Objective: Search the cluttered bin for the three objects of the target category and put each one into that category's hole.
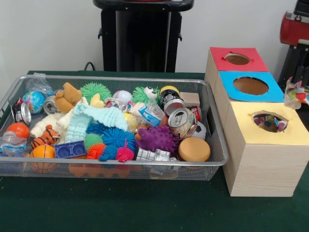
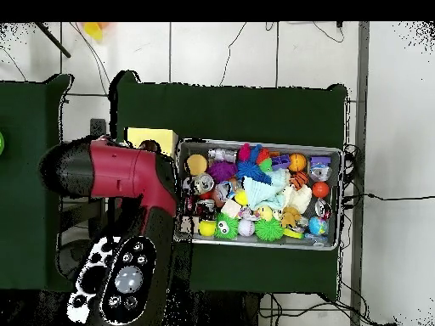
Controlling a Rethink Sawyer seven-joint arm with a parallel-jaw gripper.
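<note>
I see the wire mesh bin (image 1: 212, 126) packed full, with almost no free room inside; bare green table (image 1: 120, 208) lies in front of it. Three wooden boxes stand just beside it, with red top (image 1: 237, 59), blue top (image 1: 250, 86) and yellow top (image 1: 270, 122), each with a hole. A crushed can (image 1: 182, 122) lies near the purple spiky ball (image 1: 157, 138); no label readable. Overhead, the red arm (image 2: 119, 170) covers the boxes. The gripper is shut, holding a colourful item.
</note>
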